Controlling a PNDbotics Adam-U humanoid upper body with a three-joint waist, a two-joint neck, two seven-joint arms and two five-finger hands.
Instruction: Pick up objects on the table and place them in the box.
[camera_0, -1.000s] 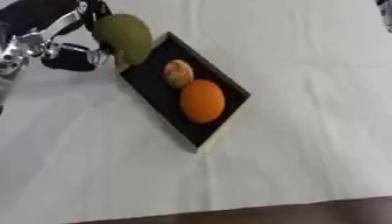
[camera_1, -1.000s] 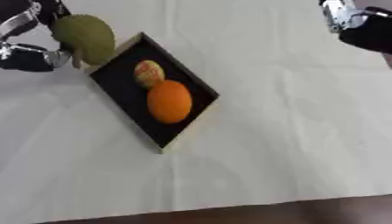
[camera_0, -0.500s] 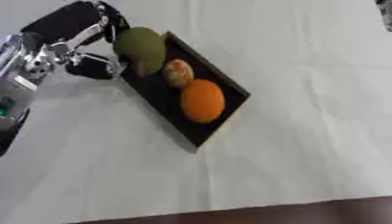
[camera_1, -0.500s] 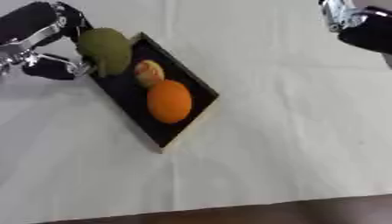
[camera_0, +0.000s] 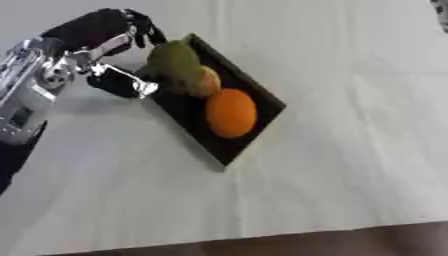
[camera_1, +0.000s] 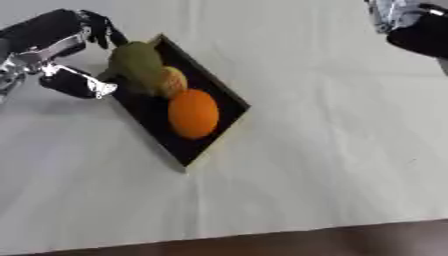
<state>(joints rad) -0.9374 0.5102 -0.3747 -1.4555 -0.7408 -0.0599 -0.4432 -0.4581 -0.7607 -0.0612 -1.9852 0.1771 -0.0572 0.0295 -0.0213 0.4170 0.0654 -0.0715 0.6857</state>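
No text, label, brand, number or sign can be read in either view. Nothing legible is carried by the black box (camera_0: 250, 95), by the fruit lying in it, or by the white worktop (camera_0: 350, 150). No marking can be made out on the silver and black parts of the left hand (camera_0: 118, 82) either.

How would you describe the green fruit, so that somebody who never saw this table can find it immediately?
Find the black box lying askew on the white table, near the robot's left hand. The green fruit sits at the box's far end, next to that hand. Its neighbours are a small yellowish fruit and a round orange; it alone is green.
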